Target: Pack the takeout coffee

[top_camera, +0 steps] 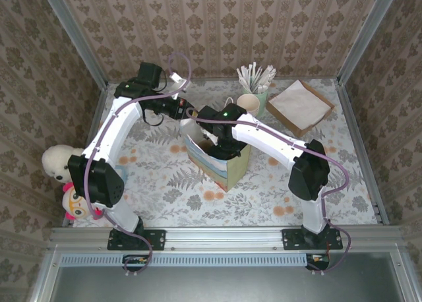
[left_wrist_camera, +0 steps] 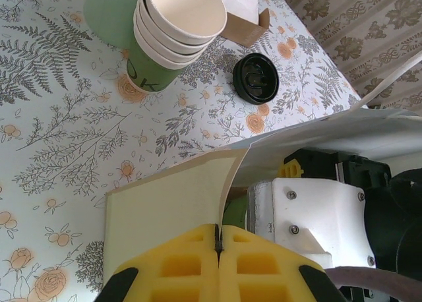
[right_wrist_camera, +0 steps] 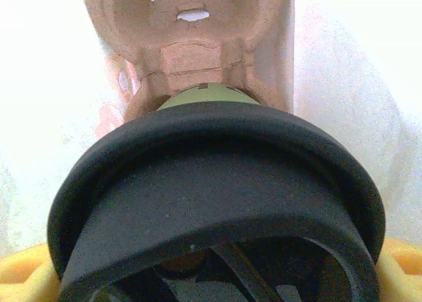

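I see left gripper (left_wrist_camera: 217,249) at 11 o'clock corner of paper bag (top_camera: 227,171) in my top view, fingers pressed together, pinching its rim. Lidless cup stack (top_camera: 249,104) at bag's 1 o'clock, loose black lid (left_wrist_camera: 256,78) near it on table (left_wrist_camera: 79,150). Then right gripper (right_wrist_camera: 211,279) inside bag, fingers (right_wrist_camera: 403,269) spread round takeout coffee (right_wrist_camera: 217,183), clasping it over cardboard carrier (right_wrist_camera: 191,25)

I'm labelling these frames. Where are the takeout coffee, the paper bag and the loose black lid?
takeout coffee (right_wrist_camera: 217,183), right wrist view, on its black lid.
paper bag (top_camera: 211,165), top external view, on its near wall.
loose black lid (left_wrist_camera: 256,78), left wrist view, on its centre.
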{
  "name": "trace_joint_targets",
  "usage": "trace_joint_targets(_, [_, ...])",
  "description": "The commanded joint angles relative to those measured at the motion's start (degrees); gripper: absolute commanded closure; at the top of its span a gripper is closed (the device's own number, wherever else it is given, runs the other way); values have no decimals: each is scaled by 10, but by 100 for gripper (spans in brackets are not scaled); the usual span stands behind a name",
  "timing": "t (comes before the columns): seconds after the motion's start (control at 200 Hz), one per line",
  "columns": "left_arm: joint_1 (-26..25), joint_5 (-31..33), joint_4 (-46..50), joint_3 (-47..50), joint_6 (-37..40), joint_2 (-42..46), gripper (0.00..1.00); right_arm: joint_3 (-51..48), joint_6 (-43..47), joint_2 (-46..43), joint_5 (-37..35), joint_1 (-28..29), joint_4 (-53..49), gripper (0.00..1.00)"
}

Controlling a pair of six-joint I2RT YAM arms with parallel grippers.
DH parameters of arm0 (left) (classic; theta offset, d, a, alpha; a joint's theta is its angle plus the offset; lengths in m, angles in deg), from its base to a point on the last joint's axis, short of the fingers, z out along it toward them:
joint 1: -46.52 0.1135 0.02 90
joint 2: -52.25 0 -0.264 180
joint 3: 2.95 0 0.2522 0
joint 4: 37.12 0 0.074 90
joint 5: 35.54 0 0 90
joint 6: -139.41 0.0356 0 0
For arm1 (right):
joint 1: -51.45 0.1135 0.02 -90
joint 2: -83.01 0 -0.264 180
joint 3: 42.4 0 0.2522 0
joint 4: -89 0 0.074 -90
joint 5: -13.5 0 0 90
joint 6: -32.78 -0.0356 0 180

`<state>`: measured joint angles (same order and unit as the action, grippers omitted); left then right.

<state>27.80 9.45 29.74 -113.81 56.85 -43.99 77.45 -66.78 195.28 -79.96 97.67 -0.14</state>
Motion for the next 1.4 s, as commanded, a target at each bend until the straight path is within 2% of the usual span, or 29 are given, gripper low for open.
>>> trace_joint_targets(0.0, [-3, -9, -1, 4, -4, 22, 100, -15, 0, 18, -7, -3, -18, 48])
trace_joint_targets(1.0, [-4, -12, -14, 3, -10, 19, 100, -28, -5, 18, 1, -2, -13, 48])
trace_joint_targets(1.395, [-11, 17, -9, 8, -12, 20, 100, -28, -5, 14, 1, -2, -13, 48])
